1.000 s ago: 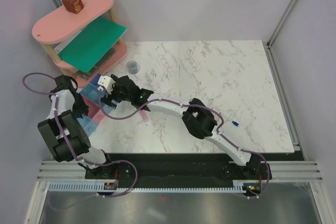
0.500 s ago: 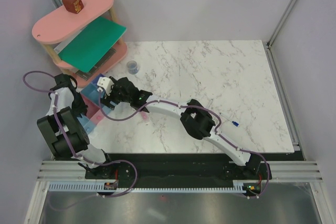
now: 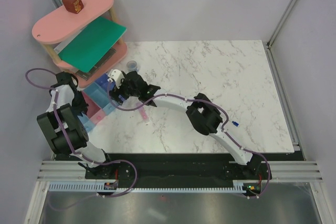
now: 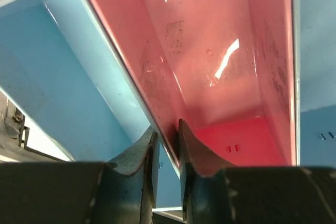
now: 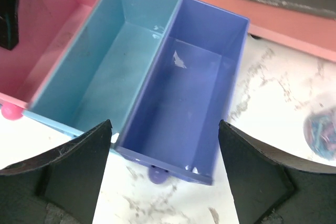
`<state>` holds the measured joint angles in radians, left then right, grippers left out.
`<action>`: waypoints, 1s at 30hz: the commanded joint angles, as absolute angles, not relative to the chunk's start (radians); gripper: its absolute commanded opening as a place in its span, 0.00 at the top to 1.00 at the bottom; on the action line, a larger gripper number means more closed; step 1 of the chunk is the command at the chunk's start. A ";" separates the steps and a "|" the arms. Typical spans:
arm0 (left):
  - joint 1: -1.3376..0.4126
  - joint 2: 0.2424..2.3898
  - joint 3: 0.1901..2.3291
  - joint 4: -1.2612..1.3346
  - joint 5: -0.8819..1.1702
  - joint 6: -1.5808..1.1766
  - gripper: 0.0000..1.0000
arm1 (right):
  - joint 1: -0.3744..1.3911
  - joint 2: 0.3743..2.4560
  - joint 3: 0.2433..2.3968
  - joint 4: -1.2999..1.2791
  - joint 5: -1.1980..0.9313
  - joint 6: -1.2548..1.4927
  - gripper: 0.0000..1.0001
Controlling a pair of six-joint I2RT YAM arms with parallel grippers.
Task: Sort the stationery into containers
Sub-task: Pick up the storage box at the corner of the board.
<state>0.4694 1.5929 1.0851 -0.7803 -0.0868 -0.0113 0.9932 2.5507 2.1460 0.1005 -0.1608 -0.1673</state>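
Note:
Four bins stand side by side at the table's left edge: light blue (image 4: 47,77), pink (image 4: 220,51), blue (image 5: 105,72) and blue-violet (image 5: 194,103). All look empty. My left gripper (image 4: 167,140) is shut on the wall between the light blue and pink bins; it is at the bins' near left end in the top view (image 3: 80,106). My right gripper (image 5: 164,129) is wide open and empty above the blue-violet bin (image 3: 114,88). A small clear cup stands behind the bins and shows in the right wrist view (image 5: 321,129). A pink stick (image 3: 143,114) and a blue-tipped pen (image 3: 234,125) lie on the marble.
The pink oval shelf (image 3: 52,27) stands right behind the bins, with a green sheet (image 3: 93,43) and a brown block (image 3: 72,2) on it. Its base (image 5: 294,30) is close to the blue-violet bin's far end. The right arm stretches across the table's middle to the bins.
My right gripper has moved a little to the right, near the blue-violet bin. My left gripper has stayed on the bin wall.

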 commanded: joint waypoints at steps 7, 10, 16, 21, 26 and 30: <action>0.399 1.663 1.051 -0.750 0.032 0.051 0.98 | 0.982 2.474 2.063 -0.069 -0.210 -0.166 0.10; 0.370 1.660 1.043 -0.752 0.043 0.051 0.98 | 0.982 2.456 2.063 -0.089 -0.236 -0.157 0.10; 0.313 1.657 1.040 -0.744 0.041 0.038 0.98 | 0.983 2.431 2.071 -0.101 -0.273 -0.118 0.09; 0.278 1.641 1.046 -0.742 0.041 0.032 0.98 | 0.983 2.474 2.103 -0.107 -0.214 -0.120 0.10; 0.255 1.608 1.035 -0.742 0.045 0.037 0.98 | 0.969 2.537 2.143 -0.115 -0.150 -0.098 0.15; 0.249 1.592 1.031 -0.742 0.051 0.043 0.98 | 0.966 2.548 2.148 -0.126 -0.112 -0.078 0.18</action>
<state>0.2733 1.5875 1.0714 -0.7086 -0.0414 0.0116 0.9707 2.5111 2.1181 -0.0757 -0.1665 -0.1013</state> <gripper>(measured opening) 0.177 0.835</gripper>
